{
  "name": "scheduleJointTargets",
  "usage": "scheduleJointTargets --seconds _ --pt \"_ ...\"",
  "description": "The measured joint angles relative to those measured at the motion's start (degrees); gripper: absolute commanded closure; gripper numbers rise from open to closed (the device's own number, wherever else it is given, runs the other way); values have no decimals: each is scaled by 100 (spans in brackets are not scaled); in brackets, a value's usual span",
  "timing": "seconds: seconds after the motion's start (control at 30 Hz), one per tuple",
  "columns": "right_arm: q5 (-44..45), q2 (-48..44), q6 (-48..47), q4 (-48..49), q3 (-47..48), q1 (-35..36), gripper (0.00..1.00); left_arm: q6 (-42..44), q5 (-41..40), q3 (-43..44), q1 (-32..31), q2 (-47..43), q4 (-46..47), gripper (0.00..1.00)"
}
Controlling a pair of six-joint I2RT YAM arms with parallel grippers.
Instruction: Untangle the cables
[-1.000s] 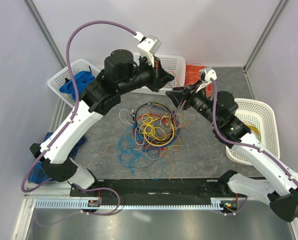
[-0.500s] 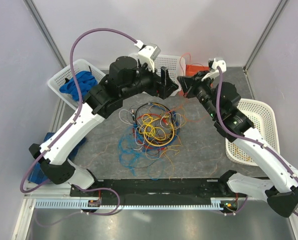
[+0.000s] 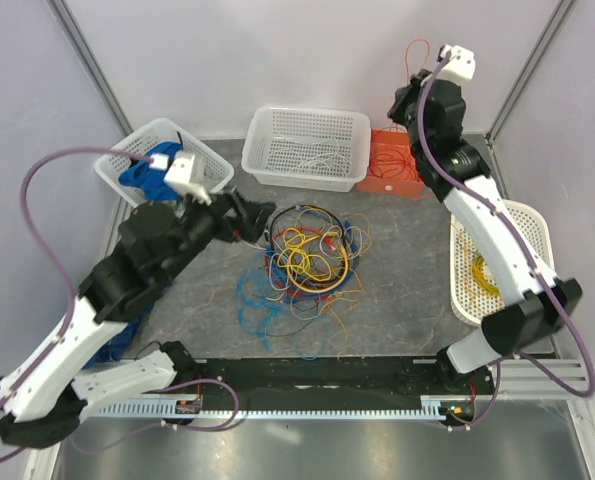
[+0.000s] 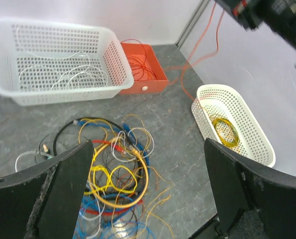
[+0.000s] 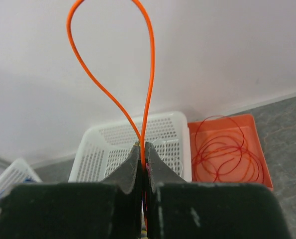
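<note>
Holding one orange cable [image 5: 148, 99] aloft over the orange tray [image 3: 395, 165].
Pinched fast in the right jaws, high at the rear, with a loop standing above the grip and the long run hanging near-vertical toward the coils in the tray below; closest to the right side by far, so probably just a lowering into that tray next. Splayed wide with nothing between them, the left jaws, poised above the counter [image 3: 407, 290] just left of the main tangle [image 3: 307, 262], lying mid-counter, ahead of and beneath them, well apart from the raised strand.
</note>
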Motion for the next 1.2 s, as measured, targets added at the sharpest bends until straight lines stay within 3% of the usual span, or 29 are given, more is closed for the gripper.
scheduleJointTargets --seconds 0.13,0.3,0.53,0.73,1.2 --pt "310 1069 44 -46 1080 -260 100 -317 -31 -1185 0 -1097 146 0" --pt "605 2310 13 -109 2315 -396 100 -601 -28 -2420 0 -1657 70 0" --pt "837 3694 -72 -85 3453 -654 100 -848 -83 -3226 0 -2162 -63 0" --pt "868 4234 -101 103 3473 -855 100 -1029 -197 -3563 0 -2441 -33 0" --pt "315 5027 463 949 2618 -1003 100 -1436 -146 -3893 0 -1823 94 0"
